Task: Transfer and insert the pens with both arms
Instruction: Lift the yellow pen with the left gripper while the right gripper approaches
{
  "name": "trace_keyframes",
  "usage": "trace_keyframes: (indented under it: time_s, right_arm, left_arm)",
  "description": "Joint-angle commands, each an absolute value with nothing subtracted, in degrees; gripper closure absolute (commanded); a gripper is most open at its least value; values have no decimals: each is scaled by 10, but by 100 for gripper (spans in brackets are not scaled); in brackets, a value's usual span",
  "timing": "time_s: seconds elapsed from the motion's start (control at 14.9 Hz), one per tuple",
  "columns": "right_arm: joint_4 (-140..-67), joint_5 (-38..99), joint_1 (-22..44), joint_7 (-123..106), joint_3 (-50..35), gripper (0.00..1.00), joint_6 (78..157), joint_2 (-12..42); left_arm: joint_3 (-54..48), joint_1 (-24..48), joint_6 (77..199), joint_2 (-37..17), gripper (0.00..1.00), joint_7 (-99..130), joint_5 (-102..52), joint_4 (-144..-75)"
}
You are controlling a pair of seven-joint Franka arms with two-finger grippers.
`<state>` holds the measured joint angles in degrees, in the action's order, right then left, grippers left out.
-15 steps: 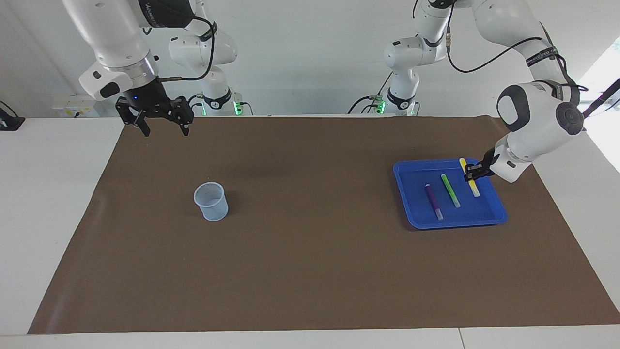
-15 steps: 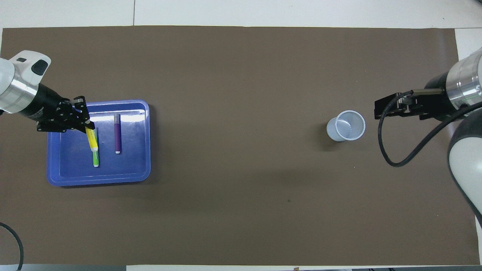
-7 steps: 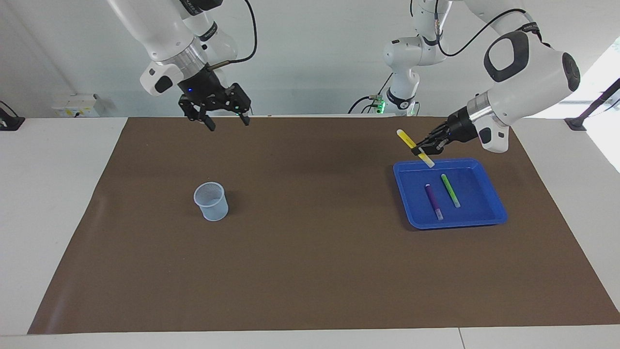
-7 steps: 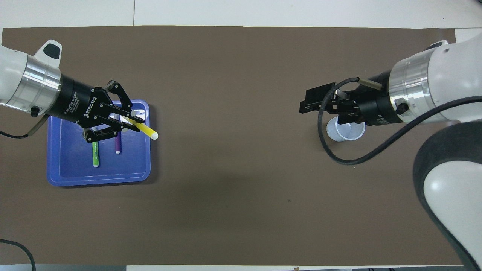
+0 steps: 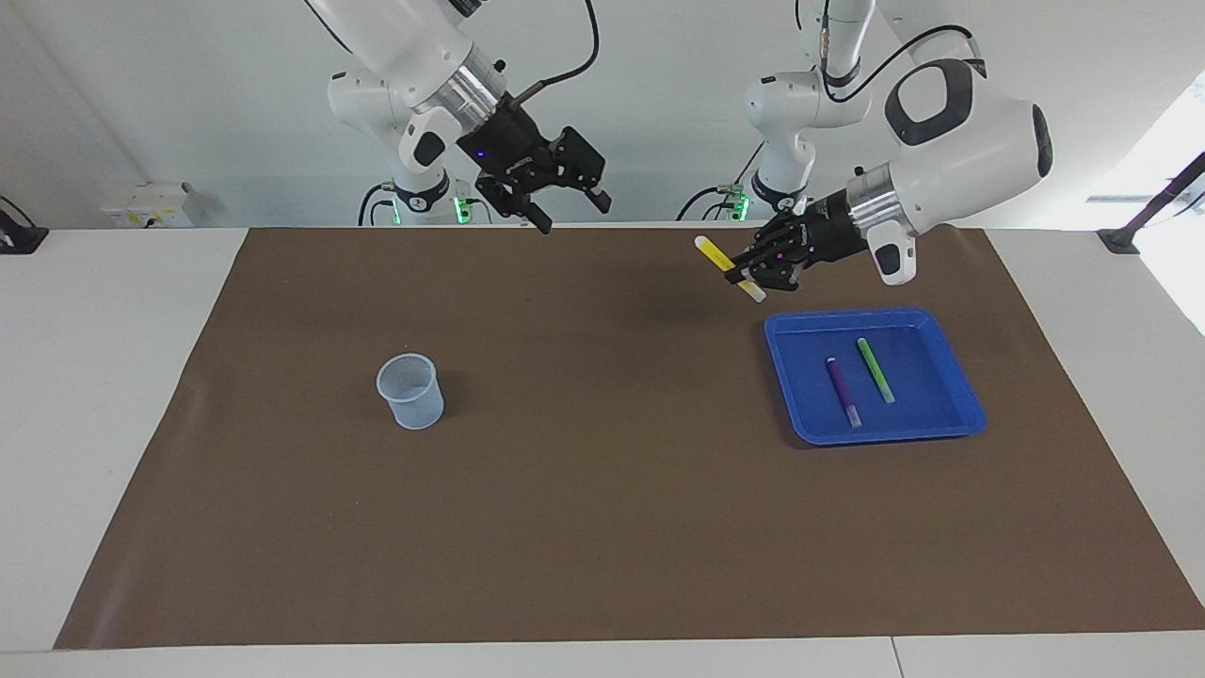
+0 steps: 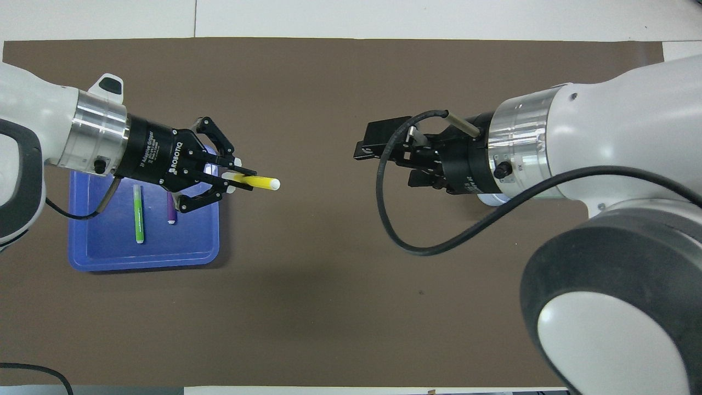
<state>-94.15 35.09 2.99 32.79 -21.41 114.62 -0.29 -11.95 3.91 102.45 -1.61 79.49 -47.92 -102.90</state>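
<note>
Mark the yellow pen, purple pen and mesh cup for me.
yellow pen (image 5: 715, 255): facing view, yellow barrel.
purple pen (image 5: 840, 383): facing view, mid-barrel.
mesh cup (image 5: 411, 399): facing view, side wall.

Left gripper (image 5: 748, 270) (image 6: 241, 181) up in air, pointing sideways toward right gripper, fingers pinched tight on yellow pen (image 5: 727, 267) (image 6: 258, 182). Pen sticks out past fingertips. Right gripper (image 5: 565, 202) (image 6: 364, 153) up in air too, pointing back at left gripper, fingers spread apart, holding nothing. Clear gap between the two grippers.
</note>
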Motion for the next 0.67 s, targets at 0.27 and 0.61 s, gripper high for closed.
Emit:
trace_keyframes:
  time_s: [0.27,0.61]
  right_arm:
    - [-960,365,25,338,-264,0,1200,11]
    - [-961,355,26,295,-264,0,1209,29]
  left_arm:
    - [-113,83,1131,38,100,882,-593,-1121]
    - [-113,83,1136,42,100,882,-622,-1128]
